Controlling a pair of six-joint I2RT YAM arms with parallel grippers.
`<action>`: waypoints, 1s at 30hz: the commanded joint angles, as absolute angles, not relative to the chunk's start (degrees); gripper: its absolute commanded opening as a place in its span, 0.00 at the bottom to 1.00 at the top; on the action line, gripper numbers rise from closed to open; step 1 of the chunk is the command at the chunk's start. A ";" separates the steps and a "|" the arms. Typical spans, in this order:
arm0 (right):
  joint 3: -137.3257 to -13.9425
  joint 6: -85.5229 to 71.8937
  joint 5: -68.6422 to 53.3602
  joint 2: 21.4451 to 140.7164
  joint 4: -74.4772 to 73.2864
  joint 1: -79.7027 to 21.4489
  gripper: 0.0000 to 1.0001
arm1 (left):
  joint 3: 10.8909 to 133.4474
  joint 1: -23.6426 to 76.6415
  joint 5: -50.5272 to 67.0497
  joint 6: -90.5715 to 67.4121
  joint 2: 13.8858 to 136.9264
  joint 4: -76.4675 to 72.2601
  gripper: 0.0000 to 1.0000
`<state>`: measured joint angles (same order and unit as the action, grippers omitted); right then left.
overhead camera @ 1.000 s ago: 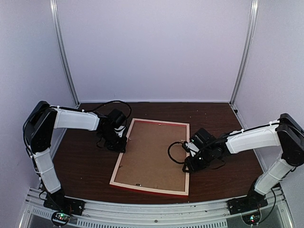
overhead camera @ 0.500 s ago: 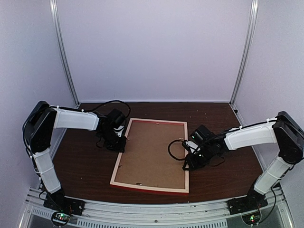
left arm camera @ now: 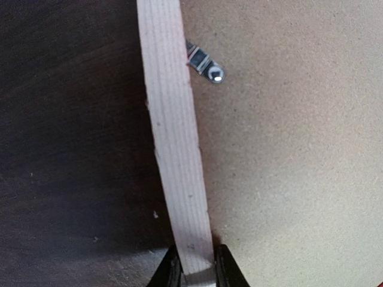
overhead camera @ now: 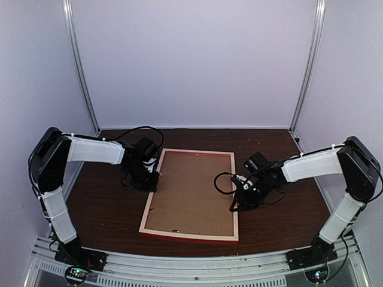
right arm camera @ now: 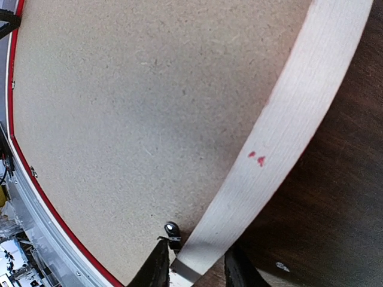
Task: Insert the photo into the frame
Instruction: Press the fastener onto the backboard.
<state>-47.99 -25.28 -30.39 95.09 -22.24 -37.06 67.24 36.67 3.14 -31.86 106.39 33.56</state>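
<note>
The frame lies back-up on the table, brown backing board inside; the left gripper pinches its left rail; the right gripper straddles the right rail, grip unclear.

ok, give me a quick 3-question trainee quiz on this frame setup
1. True or false: the frame lies with its pale wooden back up.
2. The left hand is closed on: A) the frame's left strip, B) a cable, C) nothing.
3. What covers the frame's opening?
Key: 1 true. 2 A. 3 a plain brown board.
</note>
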 commanded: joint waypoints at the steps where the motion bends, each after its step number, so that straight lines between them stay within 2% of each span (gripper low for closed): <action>1: -47.49 -21.36 -26.46 99.60 -19.05 -37.12 0.38 | 66.27 38.76 6.84 -30.56 106.13 33.07 0.19; 5: -47.87 -19.54 -26.77 98.52 -20.51 -37.17 0.45 | 66.35 38.75 6.78 -30.73 106.38 33.01 0.19; 9: -48.64 -17.61 -25.76 98.44 -22.98 -37.17 0.48 | 66.61 38.85 6.97 -30.73 106.65 33.00 0.20; 30: -52.45 -15.21 -14.50 100.82 -27.80 -39.20 0.37 | 66.89 38.85 7.47 -30.67 106.77 33.10 0.20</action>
<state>-53.28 -16.93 -22.94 97.10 -27.83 -39.31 67.24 36.75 2.85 -31.83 106.37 33.58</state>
